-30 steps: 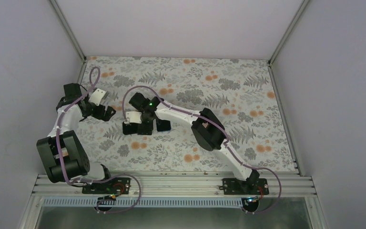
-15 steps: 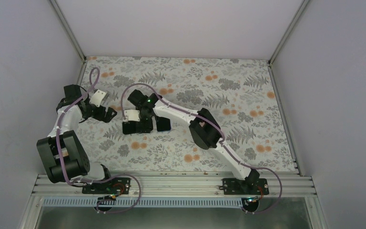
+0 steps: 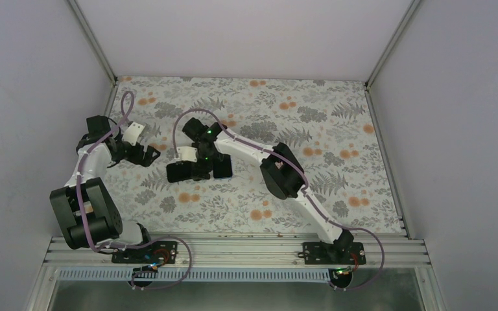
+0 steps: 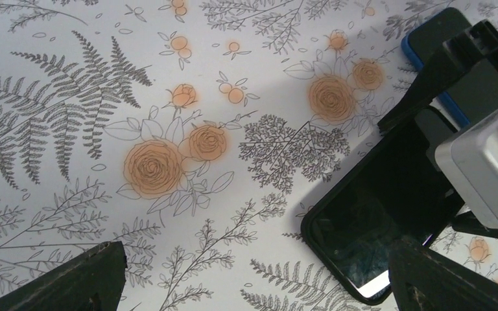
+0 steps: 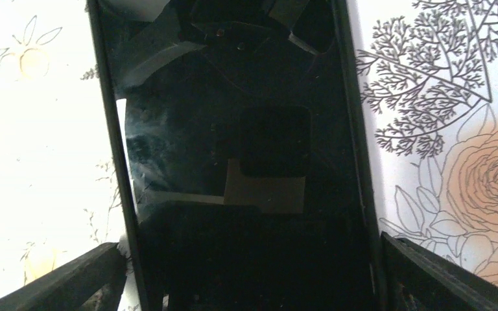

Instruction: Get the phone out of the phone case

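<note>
**Since jaws gape, right gripper leads**

While it hangs wide open and empty, straddling the cased phone, long axis 9-to-3, I note my left gripper, open and empty too, at the phone's 10 o'clock.

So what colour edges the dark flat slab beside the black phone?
The slab's edge is blue, clearest in the left wrist view.

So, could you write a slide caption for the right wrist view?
Open right gripper straddles a black phone lying on floral cloth.
</note>
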You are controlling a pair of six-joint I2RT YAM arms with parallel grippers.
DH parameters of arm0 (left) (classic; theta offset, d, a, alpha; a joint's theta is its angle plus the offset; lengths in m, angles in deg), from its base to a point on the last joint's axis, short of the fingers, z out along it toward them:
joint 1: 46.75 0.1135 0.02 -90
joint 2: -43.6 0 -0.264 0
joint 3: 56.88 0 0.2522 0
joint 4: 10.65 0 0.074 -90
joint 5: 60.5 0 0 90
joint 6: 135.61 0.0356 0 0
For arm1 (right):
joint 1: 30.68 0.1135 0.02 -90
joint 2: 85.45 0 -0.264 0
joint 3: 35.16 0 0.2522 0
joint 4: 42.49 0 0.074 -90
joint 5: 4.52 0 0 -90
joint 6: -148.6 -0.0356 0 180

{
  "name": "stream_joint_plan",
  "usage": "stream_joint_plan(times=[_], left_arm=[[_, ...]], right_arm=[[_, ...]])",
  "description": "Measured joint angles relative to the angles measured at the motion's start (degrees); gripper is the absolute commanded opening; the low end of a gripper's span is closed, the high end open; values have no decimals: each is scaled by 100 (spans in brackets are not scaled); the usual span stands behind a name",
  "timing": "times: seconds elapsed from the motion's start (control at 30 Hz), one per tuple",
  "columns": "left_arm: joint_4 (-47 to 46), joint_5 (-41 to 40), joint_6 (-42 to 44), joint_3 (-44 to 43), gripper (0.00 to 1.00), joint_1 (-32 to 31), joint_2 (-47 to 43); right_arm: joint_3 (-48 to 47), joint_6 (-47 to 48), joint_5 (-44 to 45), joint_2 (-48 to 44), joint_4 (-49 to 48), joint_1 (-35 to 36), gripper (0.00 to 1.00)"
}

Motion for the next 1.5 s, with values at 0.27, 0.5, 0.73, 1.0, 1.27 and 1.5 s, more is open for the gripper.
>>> stream_joint_plan(times=[0.27, 0.5, 0.73, 1.0, 1.27, 1.5], left_arm=[[-20, 437, -111, 17, 100, 0, 129], [-74, 765, -306, 170, 100, 0, 356], [175, 1633, -330, -179, 100, 0, 1047], [1086, 2776, 111, -835, 100, -63, 2094], [1700, 3405, 511, -1060, 88, -378, 2385], [2004, 3587, 752, -1095, 70, -498, 2424]], right_arm=[[638, -31, 33, -361, -345, 4, 65], [1858, -149, 409, -1141, -802, 72, 60], [2293, -273, 776, -1628, -1008, 157, 62], [2415, -404, 1060, -2264, -1342, 157, 62], [2404, -417, 1237, -2361, -1499, 153, 63], [2240, -415, 1320, -2358, -1504, 153, 62]])
